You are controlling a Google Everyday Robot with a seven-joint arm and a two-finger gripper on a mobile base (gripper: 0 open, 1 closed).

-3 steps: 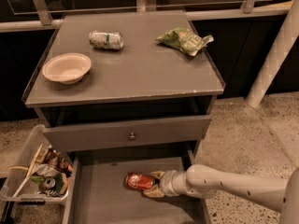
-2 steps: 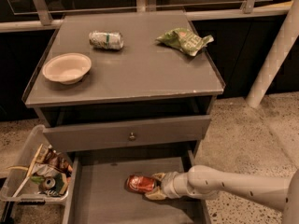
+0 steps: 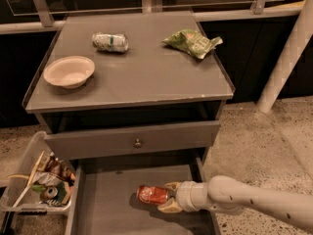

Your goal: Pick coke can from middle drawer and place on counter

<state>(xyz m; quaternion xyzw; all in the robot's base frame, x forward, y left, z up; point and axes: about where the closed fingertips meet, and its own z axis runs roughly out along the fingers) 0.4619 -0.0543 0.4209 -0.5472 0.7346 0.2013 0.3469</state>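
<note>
The red coke can (image 3: 151, 195) is held on its side just above the floor of the open middle drawer (image 3: 107, 204), right of centre. My gripper (image 3: 167, 197) reaches in from the right on its white arm; its fingers (image 3: 171, 186) sit above and below the can's right end, closed around it. The grey counter (image 3: 146, 67) is the cabinet top above.
On the counter lie a white bowl (image 3: 69, 71) at the left, a silver-and-green can (image 3: 110, 41) at the back and a green chip bag (image 3: 191, 42) at the back right. A shut drawer front with a knob (image 3: 138, 143) sits above the open drawer. A clear bin of trash (image 3: 41, 182) stands left.
The gripper has lifted the can a little off the drawer floor; the fingers stay around the can's right end.
</note>
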